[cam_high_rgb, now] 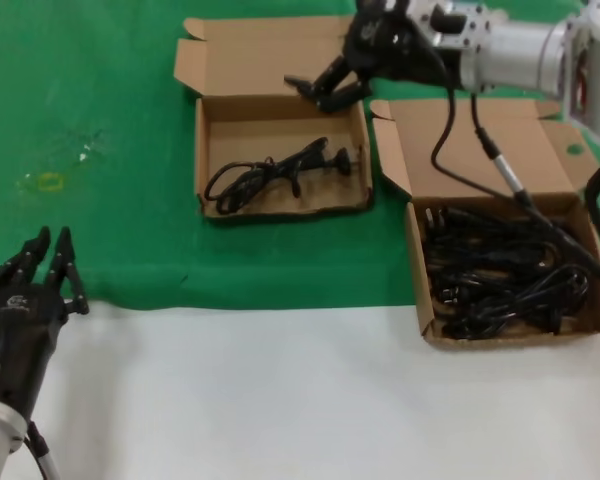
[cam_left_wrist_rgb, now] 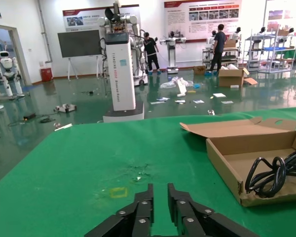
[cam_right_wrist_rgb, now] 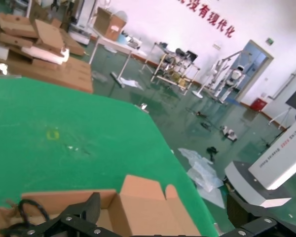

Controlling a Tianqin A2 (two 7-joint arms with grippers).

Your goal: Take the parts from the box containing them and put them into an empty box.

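Observation:
The larger box (cam_high_rgb: 423, 262) stands at the right with a tangle of black cords (cam_high_rgb: 505, 270) in it. The smaller box (cam_high_rgb: 208, 150) sits left of it and holds one looped cord (cam_high_rgb: 275, 170), which the left wrist view shows as the cord (cam_left_wrist_rgb: 271, 173) in the box (cam_left_wrist_rgb: 227, 158). My right gripper (cam_high_rgb: 315, 92) hovers open over the smaller box's back edge, nothing between its fingers. In its own view the gripper (cam_right_wrist_rgb: 163, 227) hangs above the box lid (cam_right_wrist_rgb: 148, 207). My left gripper (cam_high_rgb: 52, 245) rests at the near left, its fingers (cam_left_wrist_rgb: 145, 200) a narrow gap apart, empty.
Green cloth (cam_high_rgb: 100, 80) covers the far half of the table and bears a yellow mark (cam_high_rgb: 50, 182). White tabletop (cam_high_rgb: 280, 400) lies in front. The larger box's lid (cam_high_rgb: 480, 140) lies flat behind it, and the right arm's own cable (cam_high_rgb: 500, 165) droops over it.

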